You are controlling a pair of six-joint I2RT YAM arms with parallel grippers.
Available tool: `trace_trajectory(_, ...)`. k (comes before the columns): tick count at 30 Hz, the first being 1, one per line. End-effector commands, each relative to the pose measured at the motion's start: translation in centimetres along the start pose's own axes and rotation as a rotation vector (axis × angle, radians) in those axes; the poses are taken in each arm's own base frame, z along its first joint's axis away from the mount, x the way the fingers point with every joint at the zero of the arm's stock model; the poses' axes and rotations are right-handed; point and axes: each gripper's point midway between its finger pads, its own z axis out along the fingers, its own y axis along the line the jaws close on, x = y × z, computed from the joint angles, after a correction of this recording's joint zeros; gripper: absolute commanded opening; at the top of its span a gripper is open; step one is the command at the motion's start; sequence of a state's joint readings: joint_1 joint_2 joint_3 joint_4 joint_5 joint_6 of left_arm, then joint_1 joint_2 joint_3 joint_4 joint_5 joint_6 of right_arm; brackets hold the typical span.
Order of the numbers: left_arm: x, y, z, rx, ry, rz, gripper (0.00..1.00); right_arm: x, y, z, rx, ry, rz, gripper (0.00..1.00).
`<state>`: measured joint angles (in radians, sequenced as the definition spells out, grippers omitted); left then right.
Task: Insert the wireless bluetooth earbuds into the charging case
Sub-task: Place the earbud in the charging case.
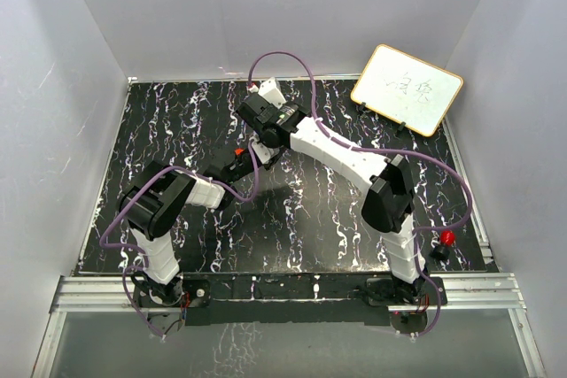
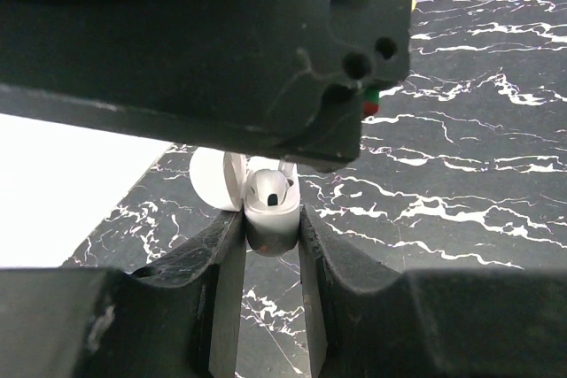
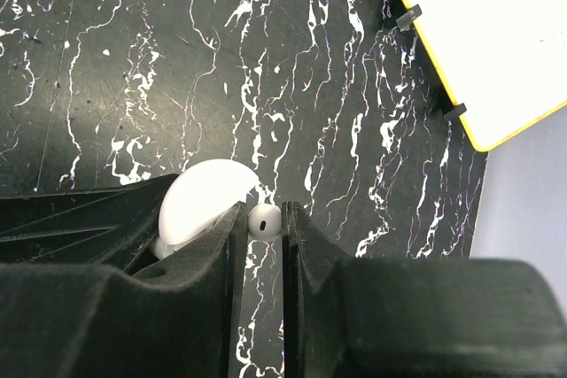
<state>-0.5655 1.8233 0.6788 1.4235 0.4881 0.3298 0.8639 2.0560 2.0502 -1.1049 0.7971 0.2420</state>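
Note:
The charging case (image 2: 271, 208) is white, not red. It stands upright between the pads of my left gripper (image 2: 270, 223), which is shut on it, with its lid (image 2: 215, 179) swung open to the left. My right gripper (image 3: 264, 215) is shut on a small white earbud (image 3: 264, 221) and holds it right next to the open lid (image 3: 199, 201), just above the case. In the top view both grippers meet mid-table, the left (image 1: 237, 160) below the right (image 1: 262, 150). A second earbud is not clearly in view.
A yellow-framed whiteboard (image 1: 407, 88) leans at the back right and also shows in the right wrist view (image 3: 496, 33). A small red object (image 1: 447, 237) and a small black one (image 1: 438, 252) lie by the right arm's base. White walls enclose the black marbled table (image 1: 177, 121).

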Motion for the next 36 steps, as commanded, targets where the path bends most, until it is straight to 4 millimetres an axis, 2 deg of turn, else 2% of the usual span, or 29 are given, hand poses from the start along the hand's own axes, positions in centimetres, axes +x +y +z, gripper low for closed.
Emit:
trace_trajectory(1, -5.3, 1.0, 0.9, -0.001, -0.148, 0.084, 0.00, -1.3, 1.0, -0.5, -0.034, -0.031, 0.048, 0.04)
trace_trajectory(22, -5.5, 1.1, 1.0, -0.007, -0.147, 0.084, 0.00, -1.9, 2.6, -1.0, -0.074, -0.047, 0.063, 0.08)
trace_trajectory(36, -5.5, 1.1, 0.8, -0.010, -0.149, 0.084, 0.00, -2.2, 2.7, -1.3, -0.073, -0.058, 0.080, 0.08)
